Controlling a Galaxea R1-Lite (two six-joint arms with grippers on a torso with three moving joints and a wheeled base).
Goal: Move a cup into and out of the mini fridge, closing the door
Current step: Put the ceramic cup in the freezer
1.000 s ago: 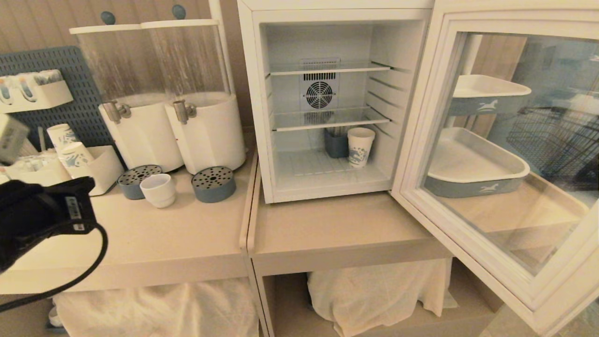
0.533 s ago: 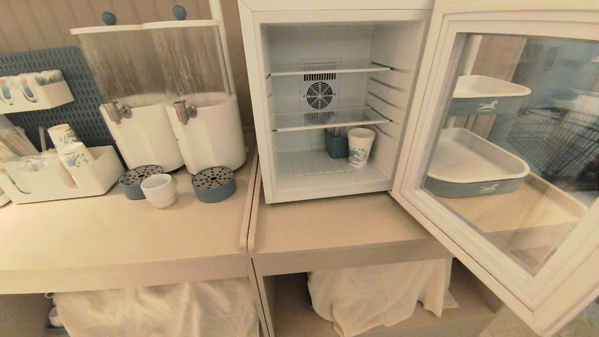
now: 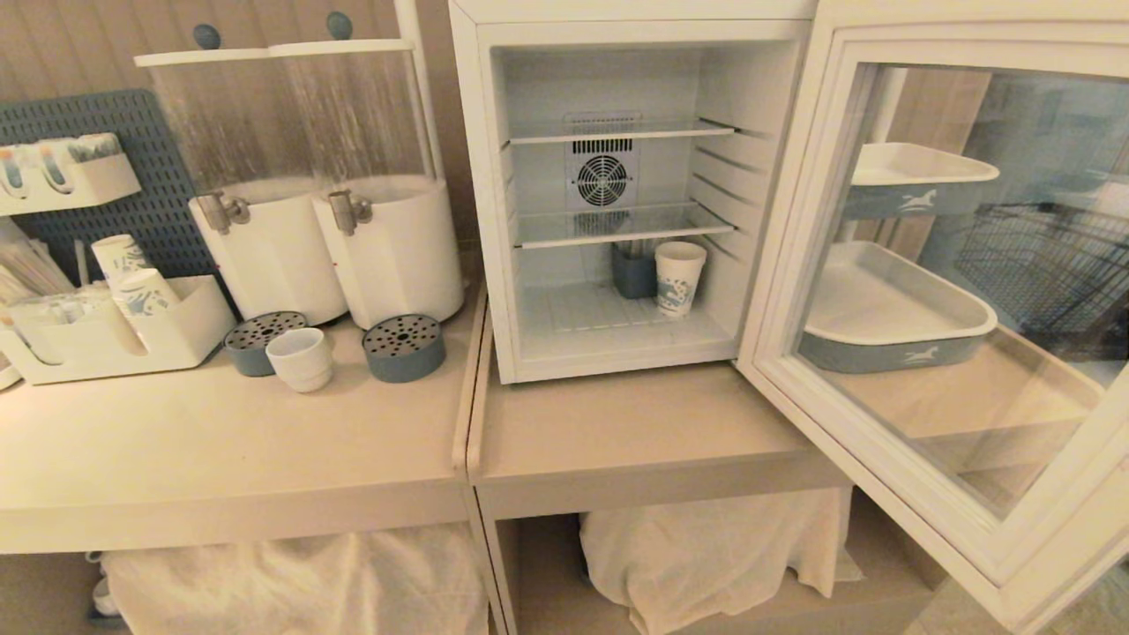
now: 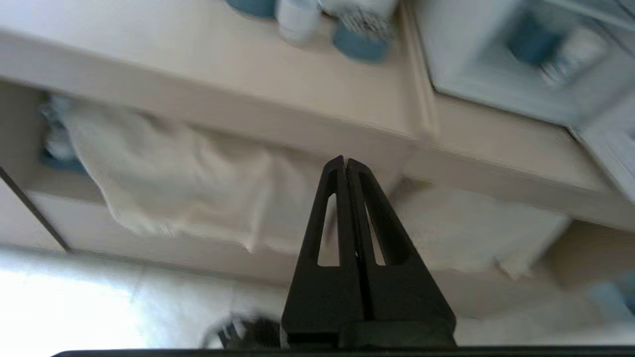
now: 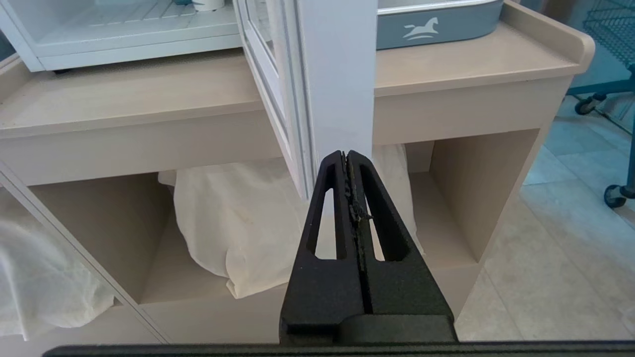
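The white cup (image 3: 300, 357) stands on the left counter between two round blue drip trays, in front of the drink dispensers; it also shows blurred in the left wrist view (image 4: 296, 20). The mini fridge (image 3: 617, 198) stands wide open, its glass door (image 3: 953, 300) swung out to the right. Neither arm shows in the head view. My left gripper (image 4: 346, 161) is shut and empty, low in front of the counter edge, well short of the cup. My right gripper (image 5: 346, 153) is shut and empty, below the counter, just before the door's lower corner (image 5: 337, 74).
Inside the fridge a blue-patterned paper cup (image 3: 679, 278) and a blue holder (image 3: 633, 269) stand on the floor. Two white dispensers (image 3: 326, 247) and a cup organiser (image 3: 115, 331) fill the back left. Two trays (image 3: 891, 322) sit behind the door. White cloth bundles (image 3: 706, 551) lie under the counters.
The left arm, at the head view's left edge a second ago, has dropped out of that view. The cup, fridge and door have not moved.
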